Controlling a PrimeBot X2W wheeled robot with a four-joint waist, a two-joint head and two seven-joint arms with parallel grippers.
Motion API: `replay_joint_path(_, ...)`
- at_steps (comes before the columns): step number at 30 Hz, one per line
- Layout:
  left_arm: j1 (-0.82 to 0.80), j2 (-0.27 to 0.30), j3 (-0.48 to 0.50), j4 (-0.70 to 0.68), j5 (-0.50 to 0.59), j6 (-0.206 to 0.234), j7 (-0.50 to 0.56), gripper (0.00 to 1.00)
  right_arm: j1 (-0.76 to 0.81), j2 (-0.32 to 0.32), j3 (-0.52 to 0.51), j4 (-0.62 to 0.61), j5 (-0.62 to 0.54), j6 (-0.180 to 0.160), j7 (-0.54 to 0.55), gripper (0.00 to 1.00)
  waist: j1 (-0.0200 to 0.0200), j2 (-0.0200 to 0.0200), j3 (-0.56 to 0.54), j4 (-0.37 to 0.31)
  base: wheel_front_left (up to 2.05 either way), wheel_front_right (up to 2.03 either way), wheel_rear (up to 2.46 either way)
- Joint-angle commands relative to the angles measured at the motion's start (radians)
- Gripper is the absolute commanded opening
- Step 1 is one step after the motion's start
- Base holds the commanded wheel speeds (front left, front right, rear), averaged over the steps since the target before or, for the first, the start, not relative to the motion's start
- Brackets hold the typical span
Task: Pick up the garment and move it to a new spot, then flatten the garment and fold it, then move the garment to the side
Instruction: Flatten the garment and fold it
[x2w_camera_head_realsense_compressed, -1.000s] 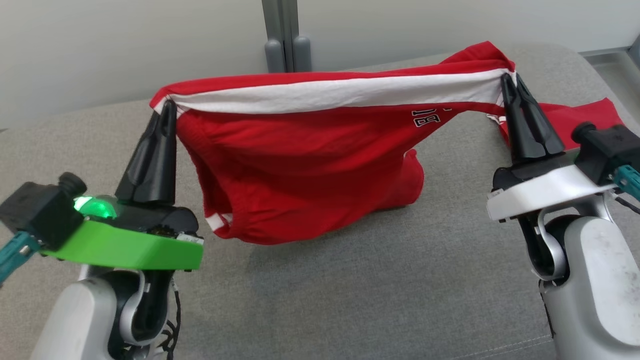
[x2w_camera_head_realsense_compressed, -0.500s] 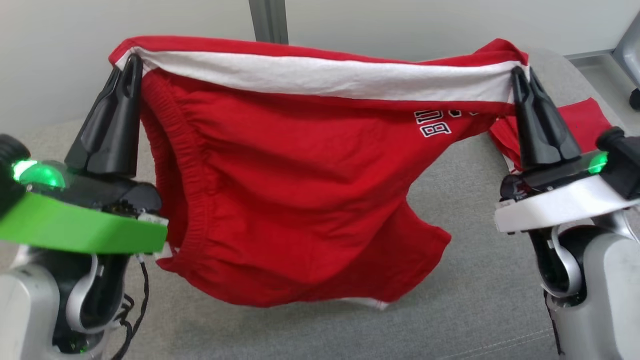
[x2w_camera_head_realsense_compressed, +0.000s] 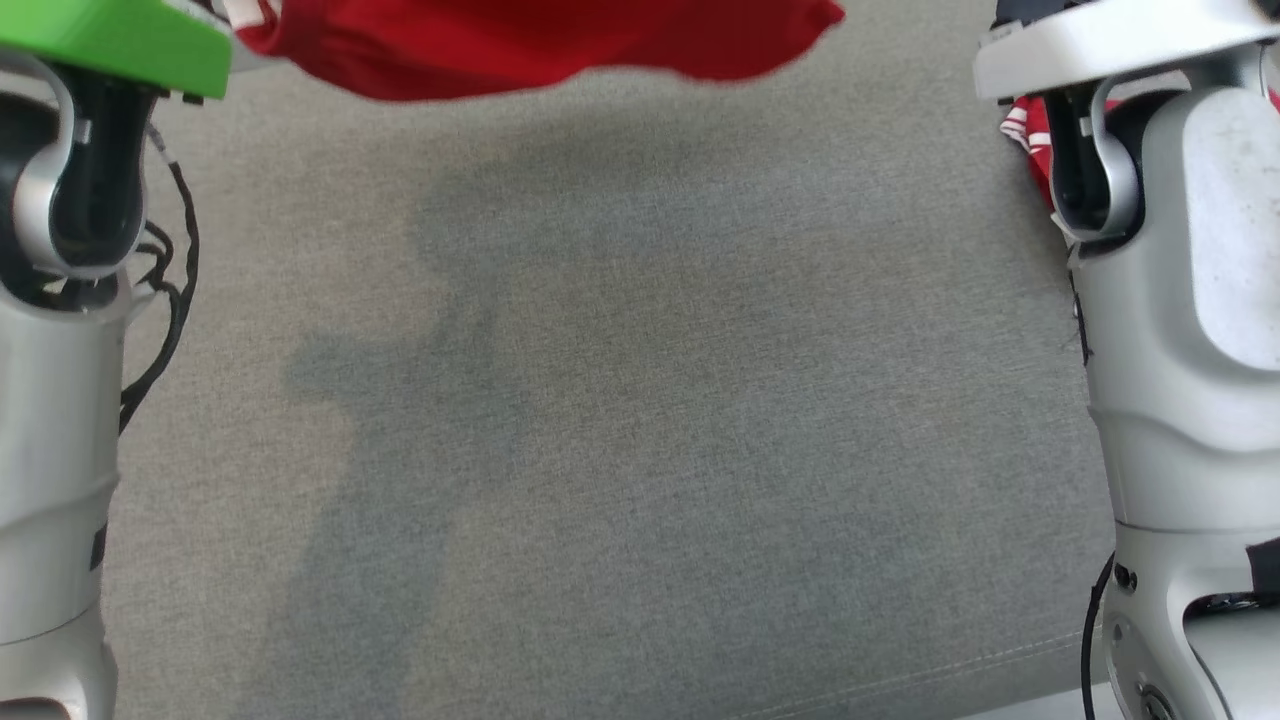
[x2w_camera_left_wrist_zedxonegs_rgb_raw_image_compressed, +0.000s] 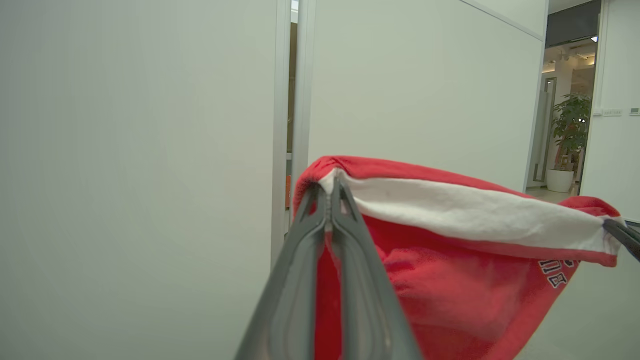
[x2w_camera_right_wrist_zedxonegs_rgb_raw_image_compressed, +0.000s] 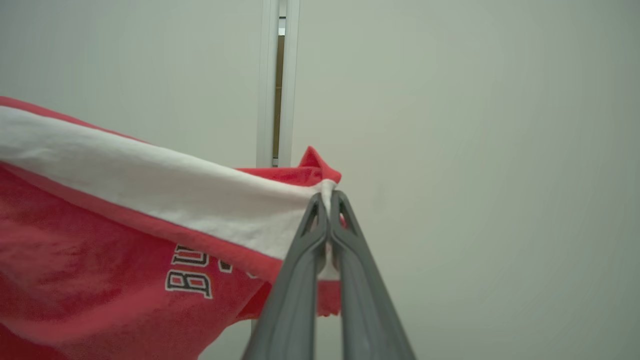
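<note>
red garment (x2w_camera_left_wrist_zedxonegs_rgb_raw_image_compressed: 450, 280) with white band, lettering partly hidden, suspended above grey cushion (x2w_camera_head_realsense_compressed: 640, 420), left gripper (x2w_camera_left_wrist_zedxonegs_rgb_raw_image_compressed: 330, 190) and right gripper (x2w_camera_right_wrist_zedxonegs_rgb_raw_image_compressed: 329, 197) each clamped on a band end, lower part cut off

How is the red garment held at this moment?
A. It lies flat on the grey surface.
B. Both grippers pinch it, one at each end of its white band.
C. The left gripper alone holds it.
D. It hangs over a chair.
B: the left gripper is shut on one end of the white band of the garment, and the right gripper is shut on the other end.
</note>
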Motion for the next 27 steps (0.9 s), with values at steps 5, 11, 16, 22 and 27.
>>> replay_joint_path(5,0.031,-0.043,-0.019,0.132,-0.009,-0.03,-0.074,0.0,0.005,0.014,-0.002,0.162,-0.025,-0.002,-0.064,0.0,0.0,0.0,0.114,0.025,0.0,0.0,0.0)
replay_joint_path(11,0.177,-0.056,-0.06,0.215,0.006,-0.061,-0.166,0.0,0.093,0.017,0.023,0.29,0.006,-0.002,-0.085,0.0,0.0,0.0,0.141,0.028,0.0,0.0,0.0)
replay_joint_path(16,0.329,-0.063,-0.066,0.195,-0.011,-0.068,-0.252,0.0,0.214,0.017,0.012,0.215,0.064,-0.002,-0.084,0.0,0.0,0.0,0.121,0.022,0.0,0.0,0.0)
replay_joint_path(22,0.48,-0.071,-0.072,0.111,-0.011,-0.049,-0.3,0.0,0.36,0.018,-0.013,0.103,0.074,-0.002,-0.084,0.0,0.0,0.0,0.056,0.019,0.0,0.0,0.0)
replay_joint_path(27,0.619,-0.083,-0.077,-0.005,-0.013,-0.021,-0.319,0.0,0.497,0.017,-0.027,-0.028,0.095,-0.002,-0.084,0.0,0.0,0.0,-0.019,0.01,0.0,0.0,0.0)
